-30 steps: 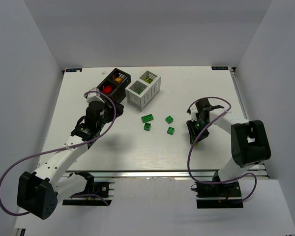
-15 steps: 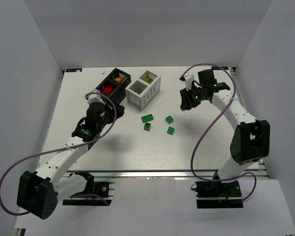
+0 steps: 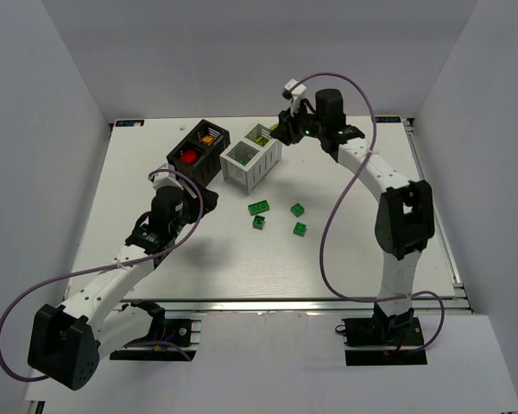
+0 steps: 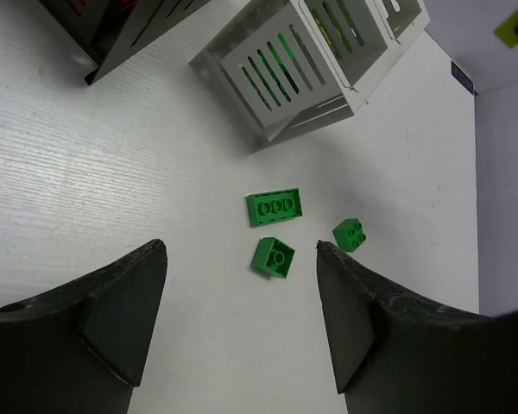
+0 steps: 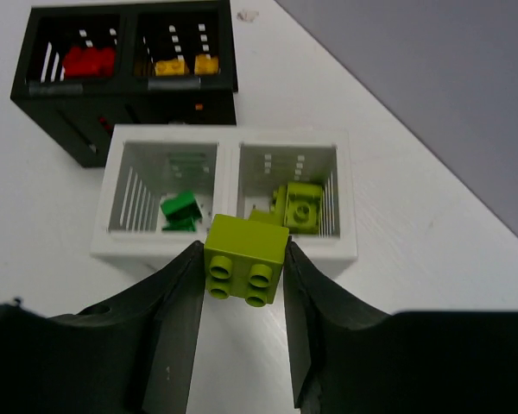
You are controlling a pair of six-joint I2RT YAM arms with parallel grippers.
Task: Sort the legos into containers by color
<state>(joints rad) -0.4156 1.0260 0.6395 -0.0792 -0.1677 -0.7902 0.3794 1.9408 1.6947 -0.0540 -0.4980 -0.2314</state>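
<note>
- Clamping a yellow-green brick (image 5: pixel 246 254) in the right gripper (image 5: pixel 244 289) — both fingers pressing against its sides, studs facing the wrist camera.
- Holding it at the white rack (image 5: pixel 229 138); in the right wrist view it is overlapping the rack's near wall, about where the divider is splitting the two compartments. How high above the rim cannot be told.
- Reaching across the far part of the table (image 3: pixel 138 172) to get there, seen from the top with the right arm stretching out long and the gripper sitting beside the rack's far compartment.
- Showing sorted green bricks (image 5: pixel 180 211) in one white compartment and yellow-green bricks (image 5: pixel 298 207) in the other.
- Standing just beside it, the black rack (image 5: pixel 121 86), carrying red bricks (image 5: pixel 88 62) in one compartment and orange-yellow bricks (image 5: pixel 181 65) in the other.
- Hanging released and empty over bare table, the left gripper (image 4: pixel 239 289) — fingers spread wide, touching nothing.
- Framing three loose green bricks (image 4: pixel 274 208) between those fingers in the left wrist view: one long and flat, two small ones next to it, all lying on the table near the white rack.
- Counting four loose green bricks from the top, grouped in mid-table between the two arms and apart from both racks.
</note>
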